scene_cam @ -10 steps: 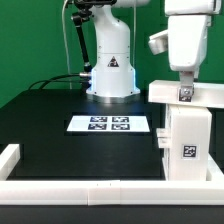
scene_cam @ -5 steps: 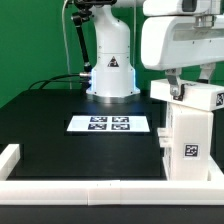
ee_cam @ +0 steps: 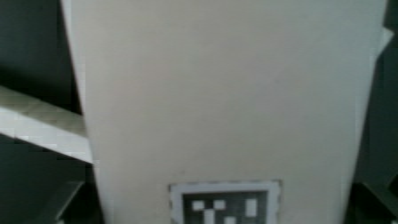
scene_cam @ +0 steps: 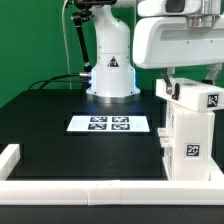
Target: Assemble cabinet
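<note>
Hanging over the tall white cabinet (scene_cam: 190, 135) at the exterior view's right, the gripper (scene_cam: 177, 89) is reaching down around the top piece, and its fingers are apart, one on either side of it. That top piece (scene_cam: 197, 99) is sitting tilted on the upright body, showing a black-and-white tag on its face, while a second tag is showing lower on the body's front. Filling the wrist view, a broad white panel of the cabinet (ee_cam: 222, 110) is running through the frame with a tag near one end. Resting on the black surface (scene_cam: 70, 150), the cabinet is standing just inside the white border rail (scene_cam: 90, 188) that is lining the near edge. Lying flat toward the middle, the marker board (scene_cam: 109, 124) is sitting in front of the robot's white base (scene_cam: 110, 70), well apart from the cabinet.
</note>
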### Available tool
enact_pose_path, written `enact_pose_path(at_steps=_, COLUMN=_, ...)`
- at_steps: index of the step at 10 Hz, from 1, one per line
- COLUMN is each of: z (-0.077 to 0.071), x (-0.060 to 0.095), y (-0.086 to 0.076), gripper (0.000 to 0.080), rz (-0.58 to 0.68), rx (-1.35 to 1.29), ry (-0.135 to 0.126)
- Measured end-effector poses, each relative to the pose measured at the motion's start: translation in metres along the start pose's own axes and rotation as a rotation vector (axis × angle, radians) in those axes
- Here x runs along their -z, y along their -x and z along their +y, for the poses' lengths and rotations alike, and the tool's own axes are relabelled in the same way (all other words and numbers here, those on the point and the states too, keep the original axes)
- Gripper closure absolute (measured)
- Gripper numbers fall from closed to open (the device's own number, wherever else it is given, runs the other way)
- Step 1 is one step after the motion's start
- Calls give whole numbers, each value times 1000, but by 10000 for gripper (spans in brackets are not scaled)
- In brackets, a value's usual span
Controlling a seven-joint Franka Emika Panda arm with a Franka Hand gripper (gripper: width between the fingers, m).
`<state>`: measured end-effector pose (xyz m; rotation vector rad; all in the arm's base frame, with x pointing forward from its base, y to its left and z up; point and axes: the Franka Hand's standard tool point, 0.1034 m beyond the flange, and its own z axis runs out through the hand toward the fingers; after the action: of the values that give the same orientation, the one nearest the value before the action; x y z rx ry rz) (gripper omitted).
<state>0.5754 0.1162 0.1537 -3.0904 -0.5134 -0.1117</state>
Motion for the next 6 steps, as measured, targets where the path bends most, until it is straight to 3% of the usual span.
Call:
enact_pose_path(at_steps=2, z=-1, x=0, y=0, gripper=239, rz=4, rx=-124, ry=-6)
enact_pose_path(at_steps=6, z=-1, x=-2, y=4, gripper=239, rz=9, rx=-690, ry=-39)
